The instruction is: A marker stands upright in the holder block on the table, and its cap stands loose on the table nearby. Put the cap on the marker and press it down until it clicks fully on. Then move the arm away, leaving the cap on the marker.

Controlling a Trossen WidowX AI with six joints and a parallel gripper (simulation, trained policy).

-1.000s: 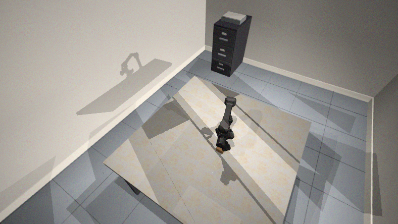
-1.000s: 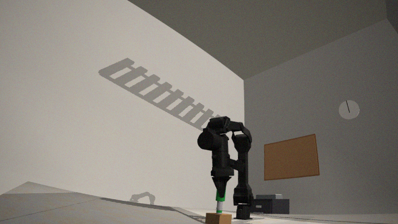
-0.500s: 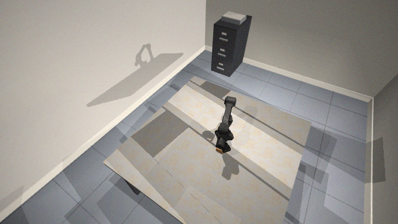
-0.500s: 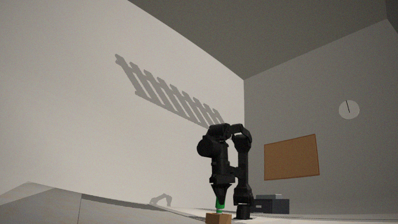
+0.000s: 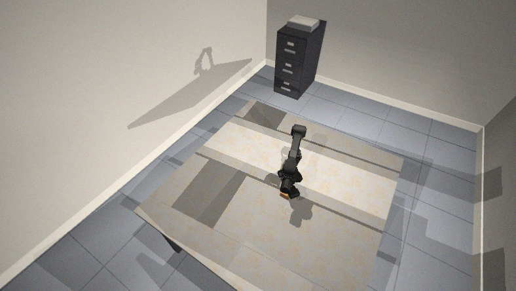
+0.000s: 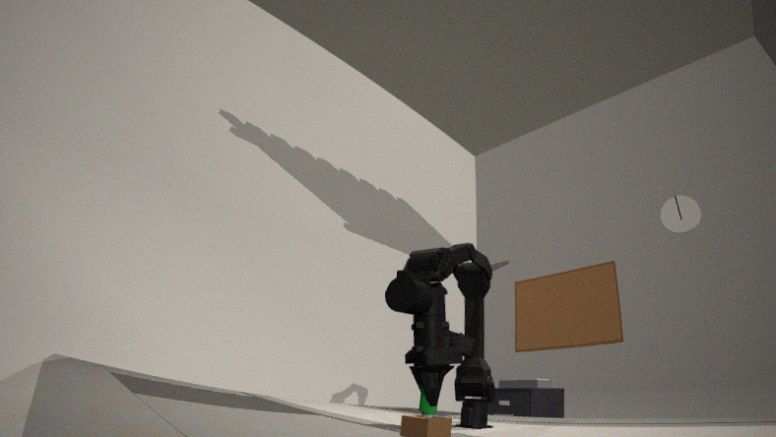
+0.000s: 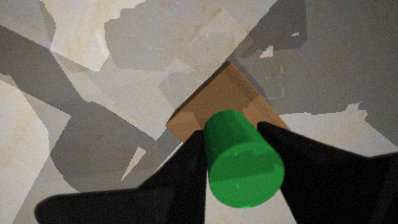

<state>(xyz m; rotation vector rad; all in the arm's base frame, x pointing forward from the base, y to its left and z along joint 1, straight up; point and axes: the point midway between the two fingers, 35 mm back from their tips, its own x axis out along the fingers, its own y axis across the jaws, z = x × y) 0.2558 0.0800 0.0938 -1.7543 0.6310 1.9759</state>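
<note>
Tool (image 5: 293,194) (image 6: 428,401) (image 7: 230,133) points down, its black fingers closed on the green cap (image 6: 427,405) (image 7: 245,172), one to each side of it in the wrist view. Cap stands roughly upright in the exterior view, directly over the tan holder block (image 5: 283,195) (image 6: 425,425) (image 7: 226,92), its lower end close to the block's top face. Marker body hidden by cap and fingers; cannot tell whether the cap is seated fully. Wrist view looks onto the cap's round, closed end, a band of shade across it; block lies beyond, one corner toward the top of the view. From above, only a small orange-tan patch of the block shows beside the tool, and the cap is hidden. Block sits on the counter (image 5: 325,249) (image 6: 190,404) (image 7: 20,150), a pale surface with faint orange mottling and broad bands of shadow. Black arm (image 5: 295,144) (image 6: 474,320) rises from its base on the same counter, bends over at the top and drops to the block. Dark filing cabinet (image 5: 289,65) (image 6: 529,402) stands behind, near the room's corner, a pale flat box (image 5: 303,22) (image 6: 524,383) on top. Cork board (image 6: 567,307) and round clock (image 6: 679,214) on the wall.
</note>
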